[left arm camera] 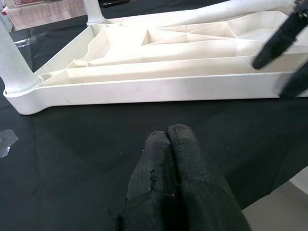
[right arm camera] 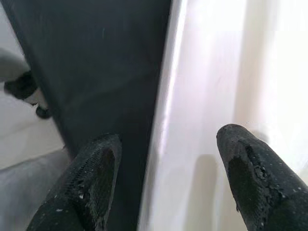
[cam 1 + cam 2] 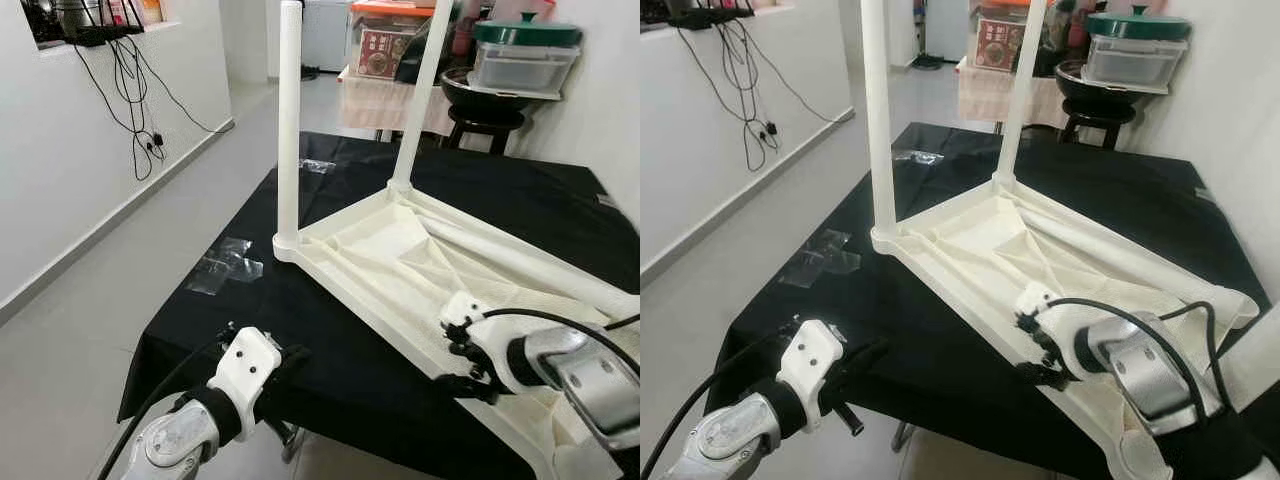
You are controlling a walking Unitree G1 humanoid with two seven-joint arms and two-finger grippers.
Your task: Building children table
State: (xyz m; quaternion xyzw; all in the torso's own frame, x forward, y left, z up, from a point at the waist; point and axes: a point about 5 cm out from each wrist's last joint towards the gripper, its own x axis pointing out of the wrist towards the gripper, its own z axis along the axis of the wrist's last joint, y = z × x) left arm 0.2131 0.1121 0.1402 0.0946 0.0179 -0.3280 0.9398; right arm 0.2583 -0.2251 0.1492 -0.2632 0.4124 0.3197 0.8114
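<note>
Mid-build on the kids table: the top is flipped upside down on the bench, w/ two legs already standing in the far corner sockets and a third leg lying loose across the ribbed underside. My right tool has its fingers spread apart, straddling the near rim of the top, one finger over the black cloth, the other over the plastic. My left tool is pinched together on nothing, resting on the cloth just short of that rim. Next move imo: close the right on the rim to steady it, then go for the loose leg. Plastic is smooth, off-white, slightly glossy, hollow ribs underneath; legs are plain round tubes. Cloth is matte, prob grippy.
</note>
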